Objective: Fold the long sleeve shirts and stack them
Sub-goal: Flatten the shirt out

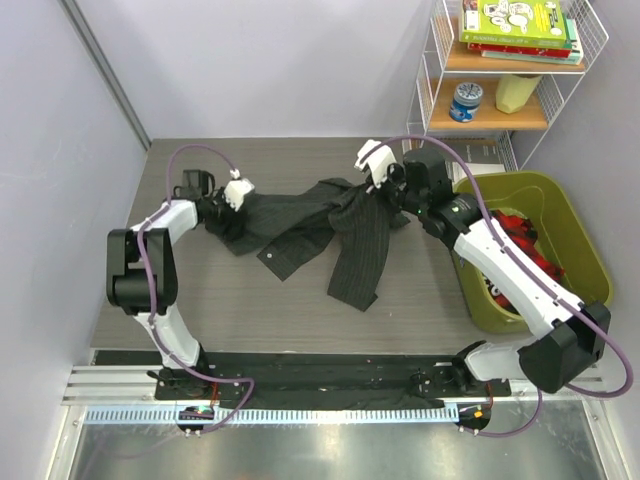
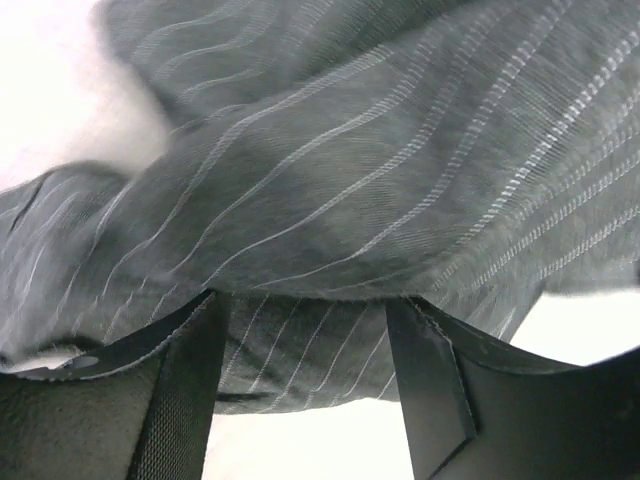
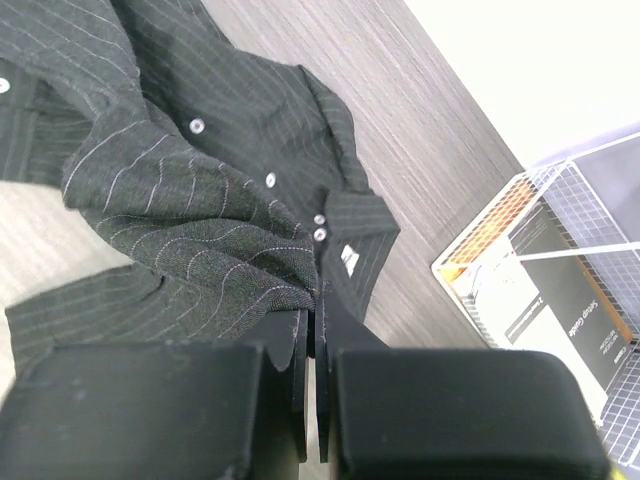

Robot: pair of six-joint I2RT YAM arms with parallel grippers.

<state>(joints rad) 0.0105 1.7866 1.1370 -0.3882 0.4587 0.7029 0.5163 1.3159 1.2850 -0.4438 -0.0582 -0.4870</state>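
The long sleeve shirt (image 1: 300, 228) is spread rumpled on the surface (image 1: 250, 310) between the two tools, its long axis running from one tool to the other, with one sleeve trailing away from the right tool toward the arm bases. The right tool (image 3: 313, 325) is clenched on a fold just beside the buttoned placket. The left tool (image 2: 305, 320) is released, with cloth draped just ahead of its spread fingers, so that end is judged nearest to it. From above, the left tool's tips are hidden by cloth, and a second shirt cannot be made out
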